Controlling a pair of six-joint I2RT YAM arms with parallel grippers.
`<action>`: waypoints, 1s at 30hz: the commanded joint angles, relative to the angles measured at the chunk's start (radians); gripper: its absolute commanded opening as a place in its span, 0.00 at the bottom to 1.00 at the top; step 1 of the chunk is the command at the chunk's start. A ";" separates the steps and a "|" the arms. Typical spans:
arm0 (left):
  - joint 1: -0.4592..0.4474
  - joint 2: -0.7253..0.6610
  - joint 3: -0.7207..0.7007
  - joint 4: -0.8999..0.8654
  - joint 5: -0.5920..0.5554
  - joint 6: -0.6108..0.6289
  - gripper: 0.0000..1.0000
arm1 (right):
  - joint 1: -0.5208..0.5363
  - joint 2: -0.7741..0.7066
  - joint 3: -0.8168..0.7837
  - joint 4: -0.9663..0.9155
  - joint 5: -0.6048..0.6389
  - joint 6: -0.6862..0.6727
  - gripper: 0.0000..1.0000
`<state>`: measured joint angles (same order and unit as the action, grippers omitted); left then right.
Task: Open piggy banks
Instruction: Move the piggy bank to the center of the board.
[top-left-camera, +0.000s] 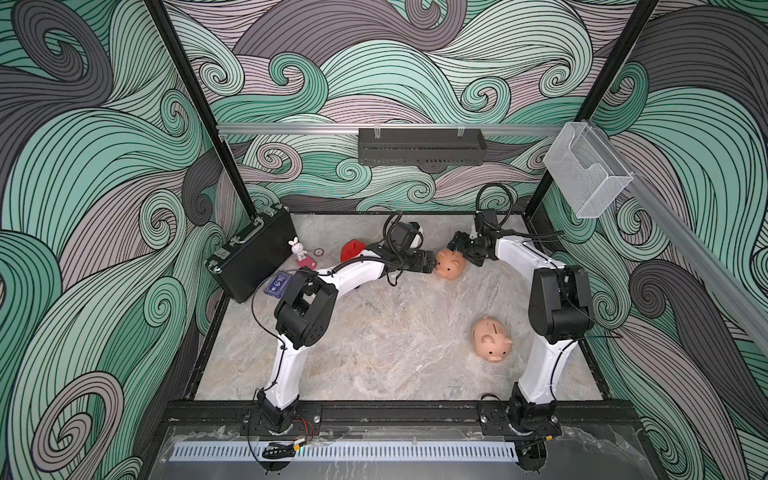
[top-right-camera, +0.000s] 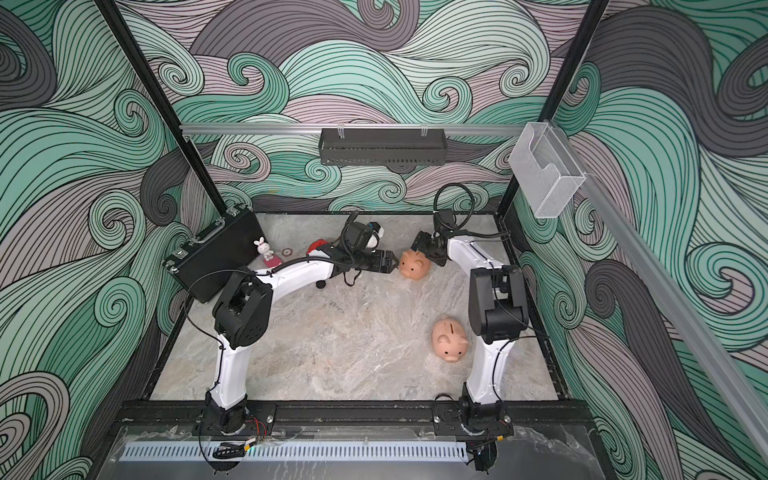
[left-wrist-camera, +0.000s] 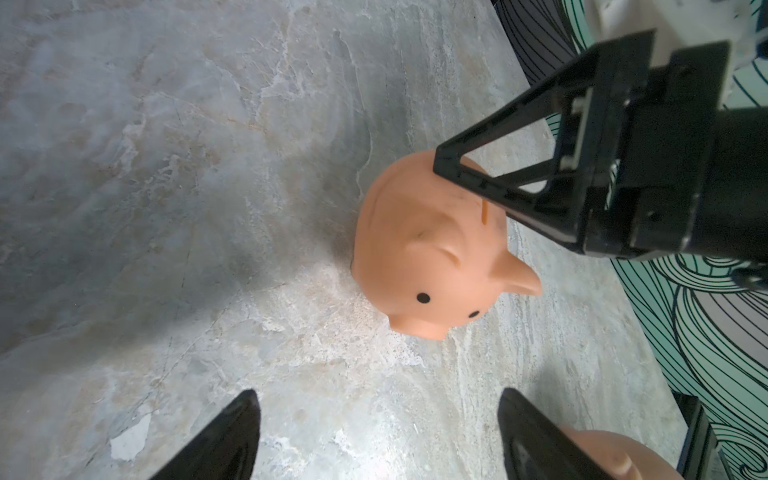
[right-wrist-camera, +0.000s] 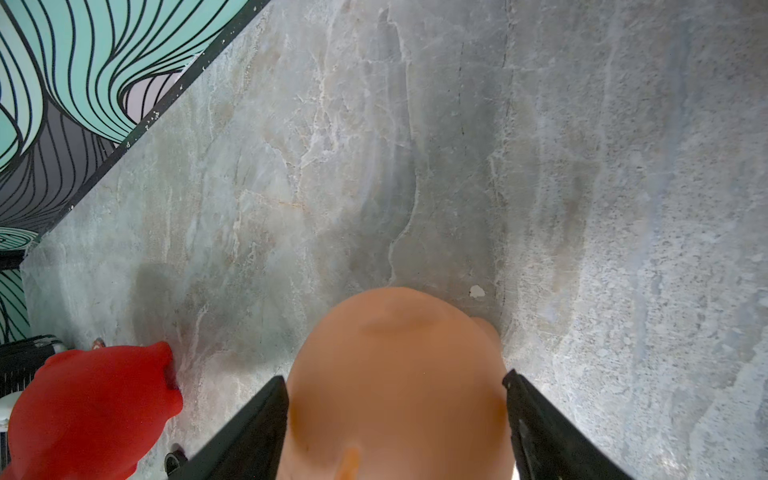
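Swirl-patterned walls, green/grey/mauve, box in a marbled grey desk (top-left-camera: 374, 345) w/ black frame rails at its front edge.

Black case (top-left-camera: 253, 253) leans at the desk's far left corner. Black tray (top-left-camera: 419, 145) hangs on the back rail; white wire-mesh holder (top-left-camera: 586, 170) on the right rail.

L arm reaches from the front edge toward the far middle; R arm runs up along the right edge, then bends inward. Both meet at the far peach pig.

Far peach pig (top-left-camera: 451, 264) stands upright on the desk, mid-far area, snout toward the front. Left gripper (top-left-camera: 432, 266) sits just beside it on the left side, jaws apart, nothing between them in the wrist view (left-wrist-camera: 378, 432); contact w/ the pig can't be judged. Right gripper (top-left-camera: 461, 249) is over the pig's back; in its wrist view (right-wrist-camera: 395, 415) the fingers straddle the body w/ no visible gap either side, but spread, not clamped.

Near peach pig (top-left-camera: 492, 339) stands close to the right edge, well apart from the other, coin slot up. Red pig (top-left-camera: 352, 251) at far left-middle, partly hidden behind the L arm; orientation unclear.

Blue card (top-left-camera: 277, 284) lies near the case. White rabbit figurine (top-left-camera: 300, 250) on a pink base stands beside the case. Small round disc (top-left-camera: 319, 252) lies between the rabbit and the red pig.
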<state>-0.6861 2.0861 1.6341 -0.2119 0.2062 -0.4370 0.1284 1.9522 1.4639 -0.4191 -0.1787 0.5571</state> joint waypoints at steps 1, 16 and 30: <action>-0.004 0.014 0.030 -0.039 0.051 0.015 0.87 | -0.004 0.020 0.016 -0.058 -0.036 -0.025 0.79; -0.004 -0.162 -0.238 0.008 0.079 -0.054 0.81 | 0.089 -0.102 -0.150 -0.047 -0.032 -0.021 0.77; -0.011 -0.520 -0.691 0.102 0.040 -0.167 0.80 | 0.339 -0.274 -0.379 0.055 -0.003 0.099 0.77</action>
<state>-0.6903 1.6356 1.0115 -0.1398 0.2638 -0.5522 0.4171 1.7020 1.1175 -0.3603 -0.2012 0.6075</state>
